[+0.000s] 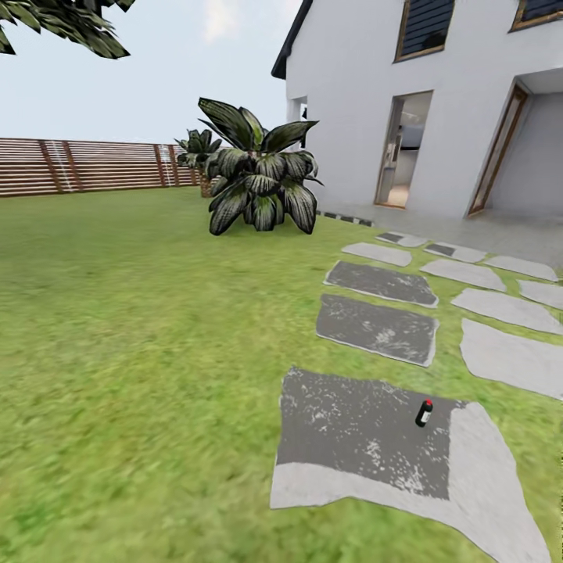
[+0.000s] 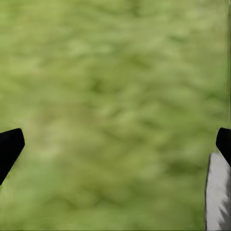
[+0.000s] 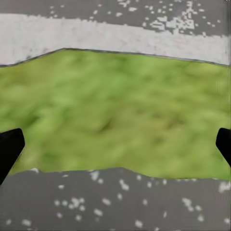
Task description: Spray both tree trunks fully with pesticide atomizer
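Note:
The pesticide atomizer (image 1: pixel 424 412), a small dark bottle with a red cap and a white band, stands on a large grey stone slab (image 1: pixel 367 438) low and to the right in the head view. Dark ragged tree foliage (image 1: pixel 70 23) hangs into the top left corner; the tree trunks are out of view. In the left wrist view my left gripper (image 2: pixel 115 144) is open over green grass (image 2: pixel 115 86), with its black fingertips (image 2: pixel 9 147) far apart. My right gripper (image 3: pixel 115 144) is open too, above a strip of grass between two stone slabs (image 3: pixel 115 202).
A broad-leaved bush (image 1: pixel 262 184) stands mid-lawn ahead, with a smaller plant (image 1: pixel 199 152) behind it. A brown slat fence (image 1: pixel 86 166) closes the far left. A white house (image 1: pixel 360 102) with open doorways rises at the right, and stepping stones (image 1: pixel 379 328) lead toward it.

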`<state>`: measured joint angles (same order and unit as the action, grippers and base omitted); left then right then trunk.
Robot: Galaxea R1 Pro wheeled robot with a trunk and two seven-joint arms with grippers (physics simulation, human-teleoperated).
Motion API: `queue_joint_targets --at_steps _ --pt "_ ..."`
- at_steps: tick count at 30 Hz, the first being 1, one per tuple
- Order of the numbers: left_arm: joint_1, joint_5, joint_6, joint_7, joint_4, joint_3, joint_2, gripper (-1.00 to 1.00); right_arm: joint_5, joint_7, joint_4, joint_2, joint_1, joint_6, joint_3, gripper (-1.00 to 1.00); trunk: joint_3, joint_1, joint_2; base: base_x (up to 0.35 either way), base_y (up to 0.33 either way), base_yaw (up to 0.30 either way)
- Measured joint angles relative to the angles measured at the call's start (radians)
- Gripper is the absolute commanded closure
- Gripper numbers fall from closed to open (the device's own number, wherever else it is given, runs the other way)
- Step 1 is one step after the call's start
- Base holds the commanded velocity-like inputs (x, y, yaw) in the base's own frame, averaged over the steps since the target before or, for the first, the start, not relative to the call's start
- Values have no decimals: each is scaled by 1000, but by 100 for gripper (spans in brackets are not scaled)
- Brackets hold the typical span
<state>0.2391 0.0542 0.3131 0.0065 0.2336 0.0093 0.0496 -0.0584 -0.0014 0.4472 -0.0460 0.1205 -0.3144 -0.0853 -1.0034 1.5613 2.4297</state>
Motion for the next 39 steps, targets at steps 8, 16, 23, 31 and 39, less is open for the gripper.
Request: queue_joint_targets --at_steps 8,16,23,31,39 --pt "0 0 0 0 0 0 1 -100 0 0 0 0 0 0 0 -100 0 0 0 294 190 -300" --pt "0 0 0 0 0 0 0 -100 0 1 0 0 0 0 1 -100 0 0 0 281 214 -300" --pt "0 0 0 0 0 0 0 -100 0 0 0 0 0 0 1 -100 0 0 0 280 216 -300" --pt "0 0 0 0 0 0 0 -100 0 0 0 0 0 0 1 -100 0 0 0 280 217 -300" --pt "0 0 0 0 0 0 0 -100 0 1 0 0 0 0 1 -100 0 0 0 278 218 -300"
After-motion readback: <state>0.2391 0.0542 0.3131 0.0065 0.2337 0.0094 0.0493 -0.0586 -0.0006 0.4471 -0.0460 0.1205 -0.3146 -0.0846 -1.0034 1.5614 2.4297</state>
